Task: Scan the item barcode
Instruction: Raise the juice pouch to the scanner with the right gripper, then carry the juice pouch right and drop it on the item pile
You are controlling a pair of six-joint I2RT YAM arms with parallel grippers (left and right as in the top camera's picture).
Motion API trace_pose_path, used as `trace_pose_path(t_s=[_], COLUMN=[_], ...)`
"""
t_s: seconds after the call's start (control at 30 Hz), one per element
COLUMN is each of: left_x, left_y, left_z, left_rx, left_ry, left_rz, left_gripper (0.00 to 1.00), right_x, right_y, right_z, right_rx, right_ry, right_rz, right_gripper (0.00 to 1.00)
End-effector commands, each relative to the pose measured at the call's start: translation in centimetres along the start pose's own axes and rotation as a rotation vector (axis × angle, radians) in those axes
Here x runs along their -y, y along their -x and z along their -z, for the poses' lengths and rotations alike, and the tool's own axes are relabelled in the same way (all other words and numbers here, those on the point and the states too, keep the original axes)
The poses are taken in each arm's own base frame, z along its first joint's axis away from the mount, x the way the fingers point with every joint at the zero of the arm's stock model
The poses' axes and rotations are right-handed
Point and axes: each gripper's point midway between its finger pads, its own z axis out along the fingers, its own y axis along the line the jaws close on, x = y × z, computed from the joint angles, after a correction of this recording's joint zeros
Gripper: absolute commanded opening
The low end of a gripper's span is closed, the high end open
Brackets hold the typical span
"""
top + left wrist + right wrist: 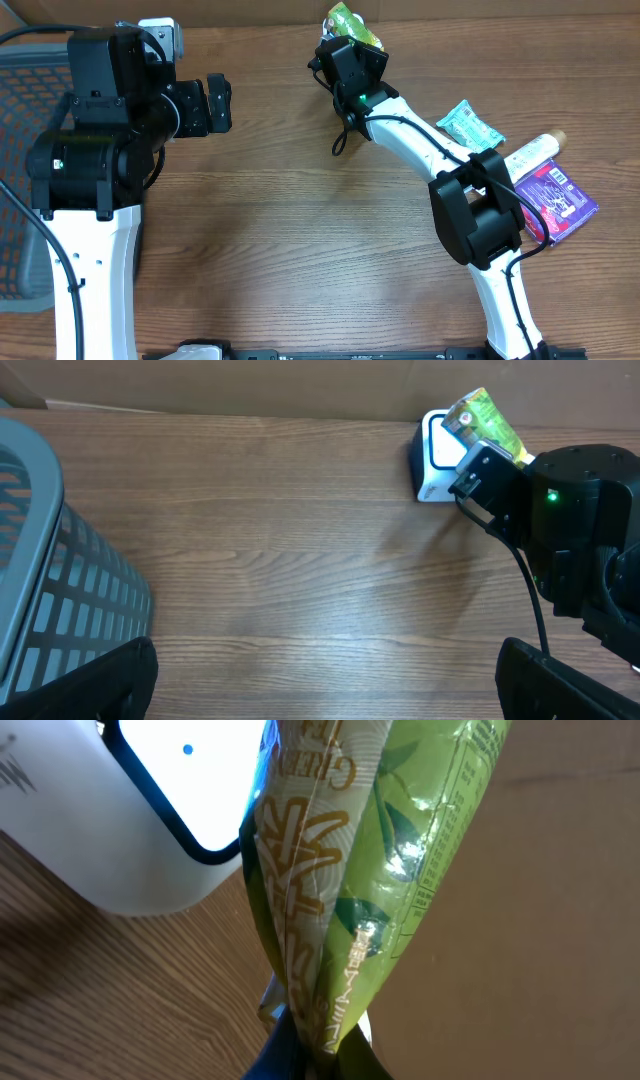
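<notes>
The wooden bench [290,230] fills most of the overhead view, its grain running from side to side. At the left edge stands a grey basket [14,120] with slotted walls, also seen at the lower left of the left wrist view [60,590]. At the right of the overhead frame three things lie close together: a teal-and-white sachet [468,125], a white tube [530,152] just below and right of it, and a purple packet [560,200] lowest. A brown cardboard wall [200,385] runs along the bench's top edge.

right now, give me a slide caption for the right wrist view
Right gripper shut on a green packet, holding it close to the white scanner.
</notes>
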Motion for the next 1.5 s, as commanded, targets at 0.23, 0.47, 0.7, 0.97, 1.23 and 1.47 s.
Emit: trace_pose_path(t_s=[0.23,0.47,0.7,0.97,1.23,1.47], left_x=[-0.2,-0.2,-0.2,-0.2,-0.2,-0.2], left_y=[0.2,0.2,0.2,0.2,0.2,0.2], left_z=[-0.1,-0.1,-0.1,-0.1,-0.1,-0.1], left_rx=[0.002,0.002,0.002,0.002,0.002,0.002], left_ry=[0.008,0.008,0.008,0.008,0.008,0.008], left_rz=[-0.010,-0.010,-0.010,-0.010,-0.010,-0.010], left_gripper=[1.00,1.00,0.99,1.00,1.00,1.00], right_x=[4.4,6.3,7.7,1.6,-2.9,2.1], right_y=[1.5,-1.3,-13.0,-25.1,-29.7,-28.6], right_z=[14.1,23.9,22.1,12.1,6.8,9.2], right_rx=[0.188,0.257,-0.218,-0.641,-0.634,-0.570], right_ry=[0.360,0.742,0.750,0.618,0.511,0.494], right_rz=[-0.336,-0.621,-1.036,-1.416,-1.576,-1.577], right_gripper=[0.04,0.04,0.04,0.04,0.31,0.61])
